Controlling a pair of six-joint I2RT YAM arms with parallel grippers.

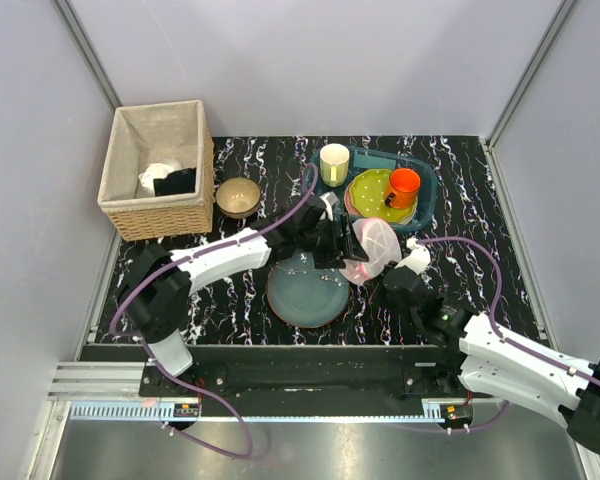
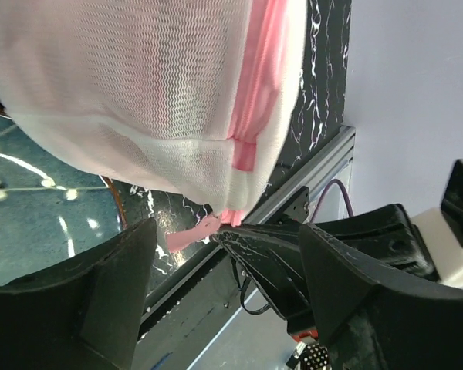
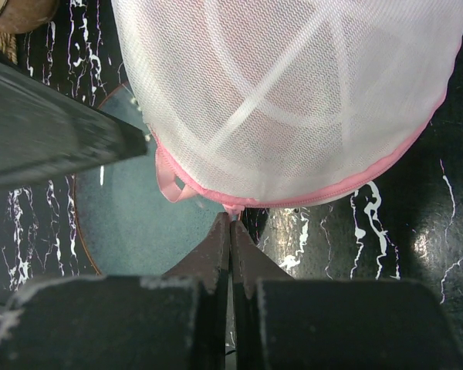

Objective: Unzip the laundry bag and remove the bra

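Observation:
The laundry bag [image 1: 378, 245] is a round white mesh pouch with pink zip trim, at the far right edge of the blue-grey plate [image 1: 302, 292]. My right gripper [image 3: 231, 222] is shut on the pink zip pull at the bag's [image 3: 293, 92] near rim. My left gripper [image 2: 228, 247] is open, its fingers wide apart just short of the bag [image 2: 154, 100]. In the top view it [image 1: 348, 242] is at the bag's left side. The bra shows only as a faint pink shade through the mesh [image 3: 293, 108].
A wicker basket [image 1: 130, 200] with white and black cloth stands at the far left. A brass bowl [image 1: 238, 196], a cream cup [image 1: 334, 163] and a blue tray [image 1: 428, 185] with green and pink plates and an orange mug [image 1: 403, 187] are behind the bag.

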